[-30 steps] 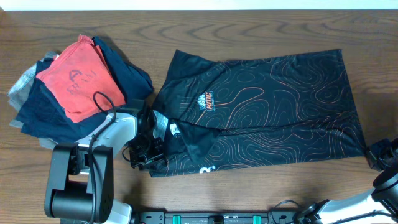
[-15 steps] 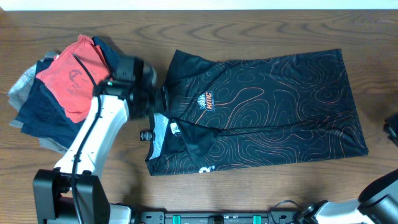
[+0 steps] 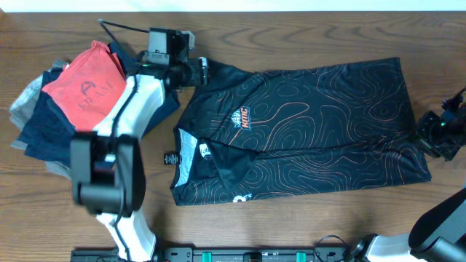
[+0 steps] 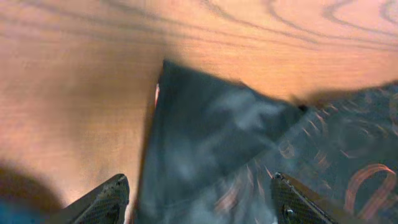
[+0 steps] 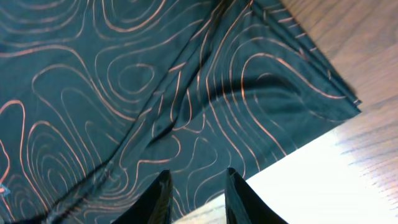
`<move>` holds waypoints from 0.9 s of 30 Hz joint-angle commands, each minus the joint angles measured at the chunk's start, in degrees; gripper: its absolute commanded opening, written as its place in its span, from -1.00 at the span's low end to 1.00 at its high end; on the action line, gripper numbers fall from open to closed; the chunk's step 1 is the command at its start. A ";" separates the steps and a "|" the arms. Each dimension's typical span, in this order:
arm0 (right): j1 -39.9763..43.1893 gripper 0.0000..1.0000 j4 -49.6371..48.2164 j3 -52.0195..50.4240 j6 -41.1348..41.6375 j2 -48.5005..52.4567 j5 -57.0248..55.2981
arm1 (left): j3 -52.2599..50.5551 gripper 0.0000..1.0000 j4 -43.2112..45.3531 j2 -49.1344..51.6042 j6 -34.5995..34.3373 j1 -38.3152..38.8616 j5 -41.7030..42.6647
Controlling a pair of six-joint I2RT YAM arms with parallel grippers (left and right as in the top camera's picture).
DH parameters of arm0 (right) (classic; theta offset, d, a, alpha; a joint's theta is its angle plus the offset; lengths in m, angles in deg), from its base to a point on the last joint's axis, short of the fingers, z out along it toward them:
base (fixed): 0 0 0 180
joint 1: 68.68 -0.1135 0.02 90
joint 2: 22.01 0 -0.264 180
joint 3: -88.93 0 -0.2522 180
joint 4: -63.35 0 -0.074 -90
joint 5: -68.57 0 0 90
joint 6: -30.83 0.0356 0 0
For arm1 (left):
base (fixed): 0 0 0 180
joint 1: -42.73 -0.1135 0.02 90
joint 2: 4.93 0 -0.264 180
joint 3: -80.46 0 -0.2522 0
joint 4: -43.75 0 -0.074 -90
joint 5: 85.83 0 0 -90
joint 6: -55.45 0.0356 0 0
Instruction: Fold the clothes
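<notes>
Well, the black jersey (image 3: 313, 124) lies spread flat across the middle and right of the overhead frame, on the wooden table (image 3: 291, 29), its fine orange and white contour lines running all over it. A small orange logo (image 3: 245, 118) sits left of its centre. Its lower left part is turned over on itself, so a strip of pale inner fabric with a label (image 3: 188, 156) shows there, and a bit of white lettering peeks out at the bottom edge.

At the jersey's upper left corner sits the left gripper (image 3: 202, 71), its arm reaching up from the bottom left of the frame. In the left wrist view its fingers (image 4: 106, 202) stand wide apart with the dark corner of the cloth lying on the wood ahead of them, and nothing is held.

Over at the right edge of the overhead frame the right gripper (image 3: 426, 133) sits just beside the jersey's right hem. Its own camera looks down on the patterned cloth and the hem corner; the jaws are only narrowly parted and grasp nothing.

In the upper left of the overhead frame, well apart from the jersey's middle, a red-orange shirt (image 3: 87, 94) tops a heap of navy garments (image 3: 51, 131)
</notes>
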 commanded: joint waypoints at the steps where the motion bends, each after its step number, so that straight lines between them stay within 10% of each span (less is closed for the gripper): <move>1: -0.74 -0.44 0.72 0.24 -1.20 -0.44 0.28 | 1.36 0.49 4.66 5.18 1.81 0.04 -0.66; 12: -1.66 -0.38 1.22 0.22 -1.20 -0.44 0.26 | 1.38 0.43 13.86 14.08 1.62 0.76 -0.63; 15: -2.32 -0.38 1.33 0.22 -1.25 -0.44 0.26 | 1.38 0.00 13.60 14.88 1.64 1.60 0.61; 18: -3.10 -0.36 1.22 0.22 -1.68 -0.44 0.24 | 1.38 -0.88 13.90 14.53 1.55 1.92 3.61; 27: -8.33 0.01 -6.45 2.29 -6.64 0.94 0.24 | 1.60 -0.88 10.56 4.59 -6.27 0.61 11.56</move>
